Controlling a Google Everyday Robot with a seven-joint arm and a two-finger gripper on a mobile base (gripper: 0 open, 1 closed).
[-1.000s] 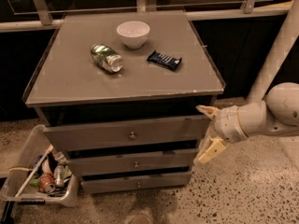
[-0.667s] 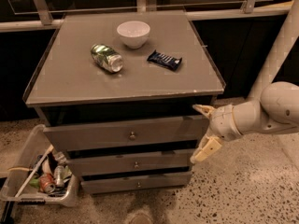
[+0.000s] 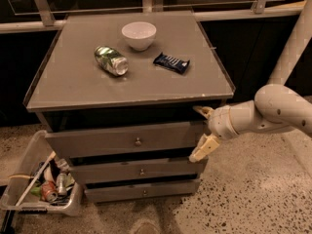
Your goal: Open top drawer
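The top drawer (image 3: 122,139) is the tallest grey front on the cabinet, with a small round metal knob (image 3: 138,142) at its centre. It stands slightly out from the cabinet, with a dark gap above it. My gripper (image 3: 202,133) is open at the drawer's right end. One cream finger (image 3: 203,112) is up near the tabletop's right corner. The other finger (image 3: 203,148) hangs by the drawer's lower right edge. The gripper is well right of the knob.
Two slimmer drawers (image 3: 141,171) sit below. On the cabinet top (image 3: 73,82) are a white bowl (image 3: 139,34), a lying green can (image 3: 111,60) and a dark snack bar (image 3: 171,62). A bin of rubbish (image 3: 44,184) stands on the floor at lower left.
My gripper and forearm have shifted a little to the left, closer to the drawer's right end. The drawer has not visibly moved.
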